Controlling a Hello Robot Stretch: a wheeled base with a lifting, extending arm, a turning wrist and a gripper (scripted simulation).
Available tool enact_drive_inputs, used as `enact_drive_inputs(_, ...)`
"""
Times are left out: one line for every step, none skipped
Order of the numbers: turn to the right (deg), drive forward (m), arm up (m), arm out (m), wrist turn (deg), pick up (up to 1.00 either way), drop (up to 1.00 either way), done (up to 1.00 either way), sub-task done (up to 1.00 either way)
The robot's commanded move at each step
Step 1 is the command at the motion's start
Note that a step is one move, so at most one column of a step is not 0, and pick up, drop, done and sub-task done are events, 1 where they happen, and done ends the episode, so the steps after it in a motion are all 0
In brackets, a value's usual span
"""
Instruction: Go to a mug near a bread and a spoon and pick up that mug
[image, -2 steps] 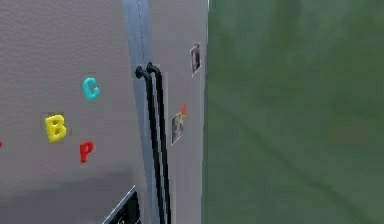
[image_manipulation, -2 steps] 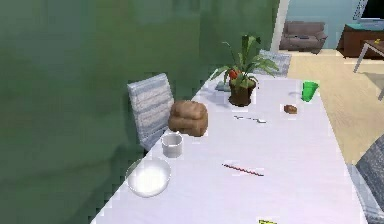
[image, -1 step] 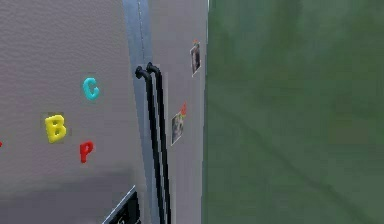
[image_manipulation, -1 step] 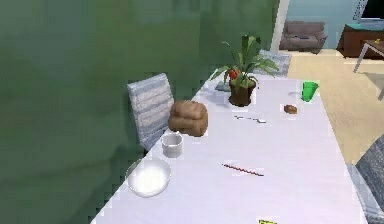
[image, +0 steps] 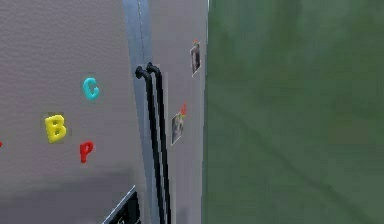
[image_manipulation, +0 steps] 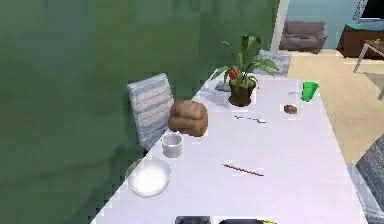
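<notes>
- White tabletop (image_manipulation: 290, 150) runs along my arm side. That suits me, since I reach out sideways and standing side-on puts the table's things in the arm's path.
- The mug (image_manipulation: 172, 146), pale grey, stands upright near the table's left edge in the arm side view. It is just beside the bread (image_manipulation: 188, 118), a brown loaf a little farther out.
- The spoon (image_manipulation: 250, 119) lies flat beyond the loaf, toward the table's middle. Mug, loaf and spoon read as one place setting by the striped chair (image_manipulation: 150, 103). So I judge this is the mug meant, not the green cup (image_manipulation: 309, 91) well apart by the potted plant (image_manipulation: 241, 75).
- A white dish (image_manipulation: 148, 178) sits near the mug on the nearer side, and a red pencil (image_manipulation: 243, 169) lies off toward the view's right. I judge either could be knocked by a careless reach.
- Ahead, the grey fridge (image: 70, 60) with its letter magnets (image: 55, 127) blocks the way forward beside the green wall (image: 300, 110). I judge the driving is about done and the reach comes next.
- How my jaws stand, I cannot tell.
</notes>
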Motion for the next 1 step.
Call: enact_drive_inputs(0.0, 0.00, 0.00, 0.42, 0.0, 0.00, 0.00, 0.00, 0.00)
